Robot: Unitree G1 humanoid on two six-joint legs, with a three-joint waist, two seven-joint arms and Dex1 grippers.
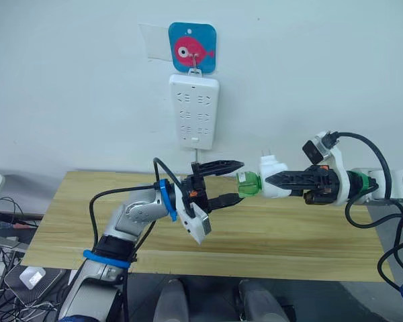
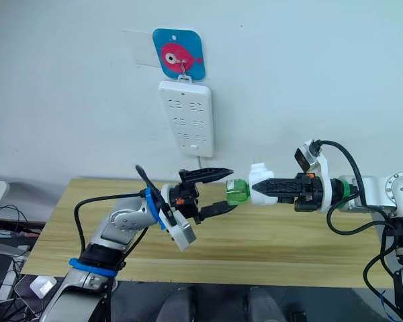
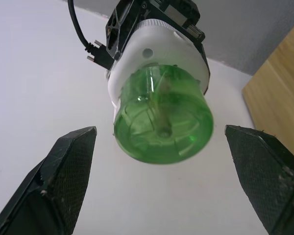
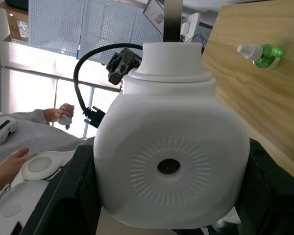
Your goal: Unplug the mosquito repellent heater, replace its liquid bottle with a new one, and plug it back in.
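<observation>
Heater (image 1: 274, 176) unplugged, held above the table (image 1: 289, 248) right of centre, clenched in the right gripper (image 1: 272, 180), prongs up. Green bottle (image 1: 248, 184) on its left end, pointing between the spread fingers (image 3: 63, 176) of the left gripper (image 1: 228, 181), touching neither. Spare bottle (image 4: 262, 53) standing on the table. Strip (image 1: 195, 111) on the far wall.

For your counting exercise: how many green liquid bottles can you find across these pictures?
2. One green bottle is fitted in the mosquito repellent heater held by the right gripper, between the open left gripper's fingers. A capped green bottle stands on the wooden table. Others may be hidden.
</observation>
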